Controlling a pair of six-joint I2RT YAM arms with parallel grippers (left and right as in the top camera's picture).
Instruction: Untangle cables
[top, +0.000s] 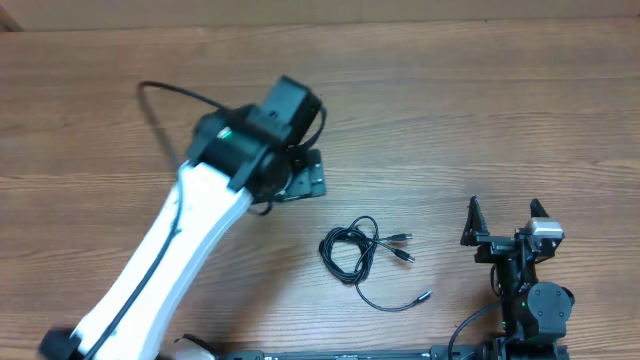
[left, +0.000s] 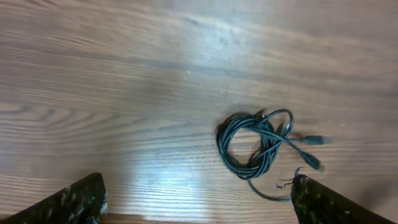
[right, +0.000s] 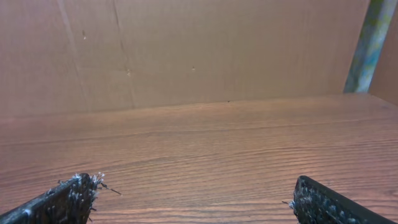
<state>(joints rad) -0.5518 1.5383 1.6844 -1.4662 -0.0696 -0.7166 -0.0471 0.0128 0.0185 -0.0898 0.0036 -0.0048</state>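
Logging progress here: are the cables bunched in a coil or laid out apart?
Bunched. The cables lie in one looped bundle on the table, strands crossing each other, only the plug ends trailing out.

Wood-grain table (top: 500, 120) w/ brown board wall (right: 186, 50) behind.

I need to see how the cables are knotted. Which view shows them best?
Left wrist: the cables appear largest, the coil's crossings distinct. Overhead shows them whole but small; right wrist shows none.

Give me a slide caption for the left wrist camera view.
Open left end effector, with coiled thin black cables lying ahead on the wood-grain table.
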